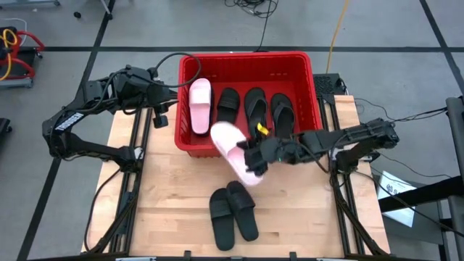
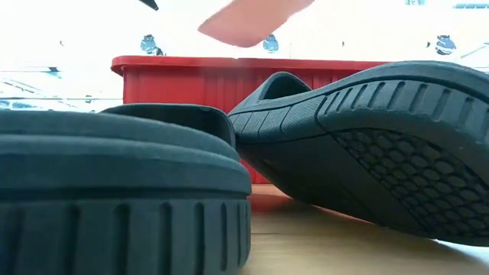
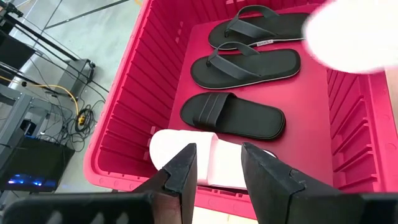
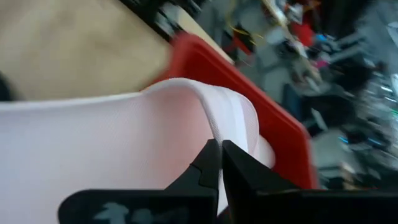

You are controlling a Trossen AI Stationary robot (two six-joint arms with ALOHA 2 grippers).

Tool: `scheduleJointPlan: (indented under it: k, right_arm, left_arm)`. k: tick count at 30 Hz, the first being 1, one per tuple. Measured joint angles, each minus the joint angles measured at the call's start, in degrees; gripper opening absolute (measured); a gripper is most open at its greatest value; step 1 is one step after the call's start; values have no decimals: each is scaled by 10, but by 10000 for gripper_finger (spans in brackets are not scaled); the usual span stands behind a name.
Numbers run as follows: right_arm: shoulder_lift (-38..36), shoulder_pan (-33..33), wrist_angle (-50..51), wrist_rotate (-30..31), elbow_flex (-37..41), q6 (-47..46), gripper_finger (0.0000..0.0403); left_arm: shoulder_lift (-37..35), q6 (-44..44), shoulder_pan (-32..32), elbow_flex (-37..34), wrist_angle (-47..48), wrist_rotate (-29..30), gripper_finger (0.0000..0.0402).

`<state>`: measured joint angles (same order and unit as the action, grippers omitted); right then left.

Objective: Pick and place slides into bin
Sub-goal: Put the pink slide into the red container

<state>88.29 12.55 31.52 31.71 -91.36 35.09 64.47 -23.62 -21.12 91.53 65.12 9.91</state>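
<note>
A pale pink slide (image 1: 228, 141) hangs in the air over the near wall of the red bin (image 1: 308, 87), with my right gripper (image 1: 251, 155) shut on it. It shows as a pink blur (image 2: 252, 19) in the low view. Inside the bin lie another pink slide (image 1: 199, 105), a black band slide (image 1: 228, 104) and two black flip-flops (image 1: 254, 107) (image 1: 281, 110), soles down. Two black slides (image 1: 232, 212) rest side by side on the table near its front edge. My left gripper (image 3: 217, 168) stands part open in the air just left of the bin, pointing toward the pink slide (image 3: 186, 146) there. My right gripper pinches the pink slide's upper band (image 4: 233, 124) between its two shut fingers, at the band's edge. The fingers come in from the table's right side, slanting a little downward. The slide is lifted clear and tilted, one end over the bin's near wall, the other over the table.
Bare wooden table (image 1: 167, 196) lies left and right of the two black slides. Metal frame rails (image 1: 134, 174) run along both table sides. In the low view the two black slides (image 2: 367, 145) fill the foreground in front of the bin's wall (image 2: 191, 80).
</note>
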Motion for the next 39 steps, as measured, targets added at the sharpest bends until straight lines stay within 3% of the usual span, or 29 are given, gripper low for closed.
scheduleJointPlan:
  k: [3, 14, 19, 30, 39]
  right_arm:
    - [0, -42, -14, 29, -2, 39, 0]
    - [0, -210, -140, 26, -2, 87, 0]
    - [19, -270, -223, -50, 19, 60, 0]
    - [140, -320, -366, -58, 43, 46, 0]
    - [216, -321, -412, 6, 44, 61, 0]
  left_arm:
    - [0, 0, 0, 0, 0, 0, 124]
    - [0, 0, 0, 0, 0, 0, 124]
    - [0, 0, 0, 0, -8, 0, 124]
    - [0, 4, 0, 0, -20, 0, 124]
    - [0, 16, 0, 0, -20, 1, 124]
